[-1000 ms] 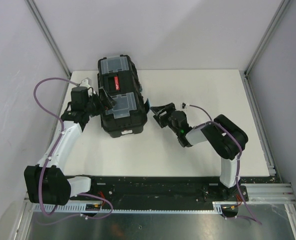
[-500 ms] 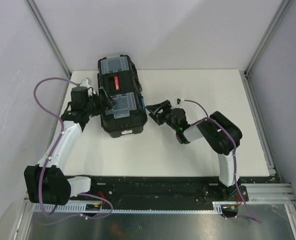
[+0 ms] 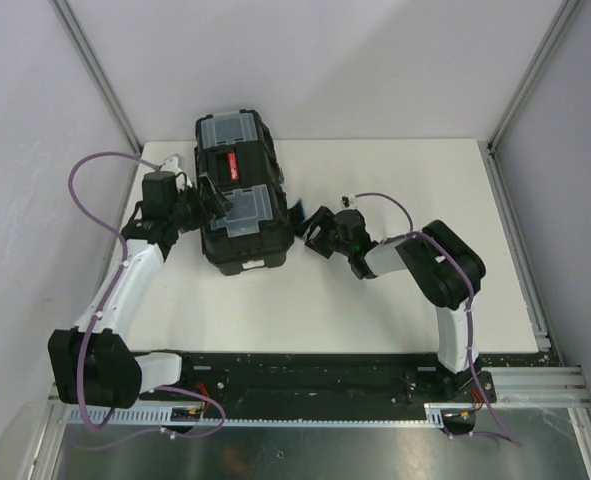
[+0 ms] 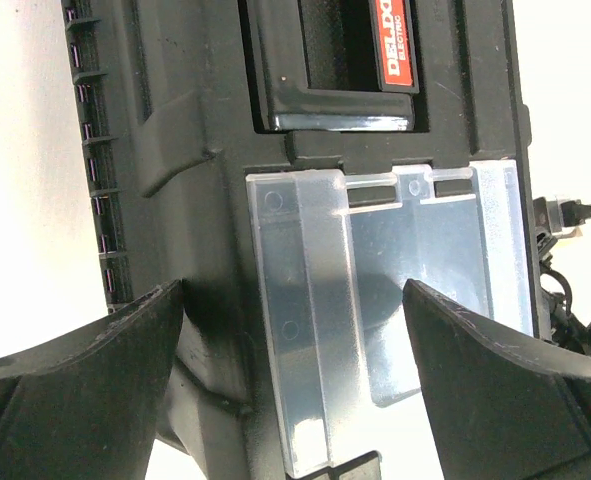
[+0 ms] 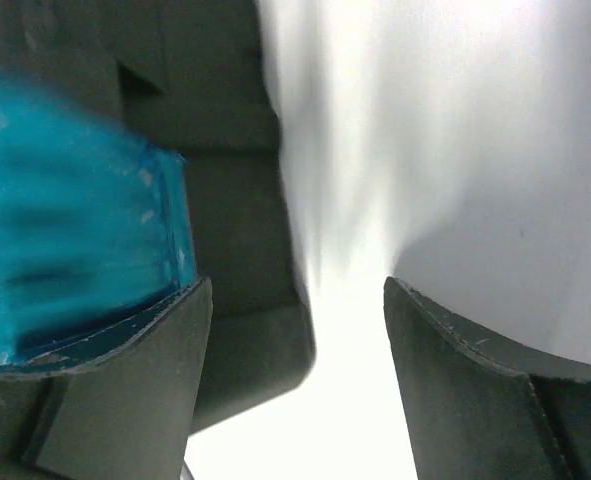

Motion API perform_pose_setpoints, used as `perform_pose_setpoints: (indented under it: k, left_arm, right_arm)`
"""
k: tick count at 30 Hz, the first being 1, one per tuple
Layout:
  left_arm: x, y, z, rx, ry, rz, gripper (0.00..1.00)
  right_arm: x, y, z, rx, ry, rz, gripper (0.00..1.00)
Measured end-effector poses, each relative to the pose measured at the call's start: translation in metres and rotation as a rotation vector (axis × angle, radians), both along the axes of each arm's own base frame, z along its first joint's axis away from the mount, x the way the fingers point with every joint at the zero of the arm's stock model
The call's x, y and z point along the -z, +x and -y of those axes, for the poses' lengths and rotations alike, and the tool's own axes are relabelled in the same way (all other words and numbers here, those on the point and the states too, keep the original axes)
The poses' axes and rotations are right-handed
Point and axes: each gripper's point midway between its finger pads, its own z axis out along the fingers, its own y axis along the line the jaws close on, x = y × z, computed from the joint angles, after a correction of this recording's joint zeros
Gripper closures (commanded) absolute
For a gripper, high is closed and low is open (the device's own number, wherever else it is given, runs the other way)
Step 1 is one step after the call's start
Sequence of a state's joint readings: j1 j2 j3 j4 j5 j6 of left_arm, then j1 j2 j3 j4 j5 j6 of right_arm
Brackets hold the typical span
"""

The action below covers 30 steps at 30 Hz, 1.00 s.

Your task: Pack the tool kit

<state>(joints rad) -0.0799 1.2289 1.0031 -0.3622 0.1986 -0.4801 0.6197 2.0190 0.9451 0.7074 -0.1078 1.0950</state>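
The black toolbox (image 3: pixel 245 250) stands closed on the far left part of the white desk (image 3: pixel 405 190), its long side running away from the arms. Its lid carries two clear compartments, one at the far end (image 3: pixel 227 130) and one at the near end (image 3: pixel 252 208), with the red-marked handle (image 3: pixel 233 165) lying flat between them.

The left pincer (image 3: pixel 215 203) reaches in from the box's left side, above the near clear compartment. In the left wrist view this pincer (image 4: pixel 295 340) is spread wide. One dark finger (image 4: pixel 95 360) sits over the black lid and the other (image 4: pixel 495 370) over the compartment's outer edge. The clear cover (image 4: pixel 385 290) lies in the gap, with the handle (image 4: pixel 335 60) beyond it. It grips nothing. Whether the fingers touch the lid cannot be told.

The right pincer (image 3: pixel 307 228) sits just beside the box's right wall, low over the desk. Its wrist view is blurred, but this pincer (image 5: pixel 300 330) is clearly parted and holds nothing. One of its fingers (image 5: pixel 125 400) is right against a blue latch (image 5: pixel 75 230) on the black wall, while the other is over bare desk.
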Motion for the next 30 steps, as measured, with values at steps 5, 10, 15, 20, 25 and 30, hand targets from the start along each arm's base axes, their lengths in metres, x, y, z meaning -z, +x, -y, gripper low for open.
perform_pose_setpoints:
  k: [5,10,15,20,25,30]
  left_arm:
    - [-0.001,0.000,0.000,0.011,0.019,0.000,0.07]
    - [-0.003,0.000,0.000,0.023,0.045,-0.006,0.06]
    - [-0.005,0.000,0.000,0.038,0.076,-0.007,0.06]
    - [-0.005,0.002,-0.001,0.046,0.090,-0.009,0.06]
    - [-0.005,0.004,-0.001,0.045,0.091,-0.010,0.06]
    - [-0.004,0.005,-0.001,0.046,0.092,-0.012,0.06]
  right_arm:
    - [-0.003,-0.012,0.005,-0.065,-0.106,0.025,0.23]
    - [-0.033,-0.003,0.019,-0.056,-0.124,0.104,0.22]
    - [-0.060,0.008,0.024,-0.043,-0.096,0.175,0.22]
    - [-0.073,0.006,0.014,-0.101,-0.039,0.215,0.22]
    - [-0.077,0.005,-0.002,-0.175,0.031,0.241,0.23]
    - [-0.079,0.006,-0.013,-0.231,0.053,0.247,0.25]
